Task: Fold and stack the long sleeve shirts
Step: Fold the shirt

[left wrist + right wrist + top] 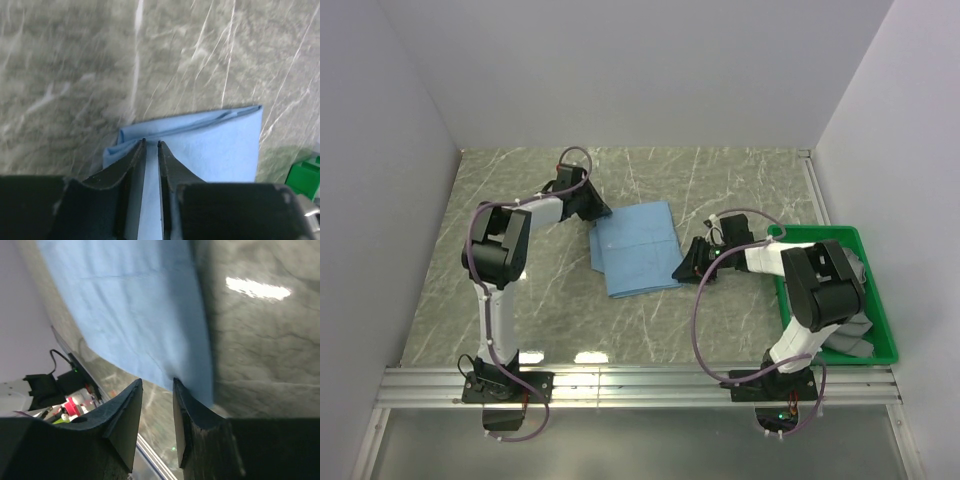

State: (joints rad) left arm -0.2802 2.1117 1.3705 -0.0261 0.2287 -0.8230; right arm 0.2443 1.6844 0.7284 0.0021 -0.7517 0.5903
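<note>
We're looking at a desk (750, 180) topped in a grey-green marble pattern with pale veins. Plain white walls (640, 70) box it in at the back and both sides. A silver metal rail (640, 385) runs along the near edge, with bright glare spots (590, 357) just behind it.

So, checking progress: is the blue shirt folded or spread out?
Folded. The blue shirt lies as a compact rectangle, layers stacked along one edge; a flap sticks out on the left.
</note>
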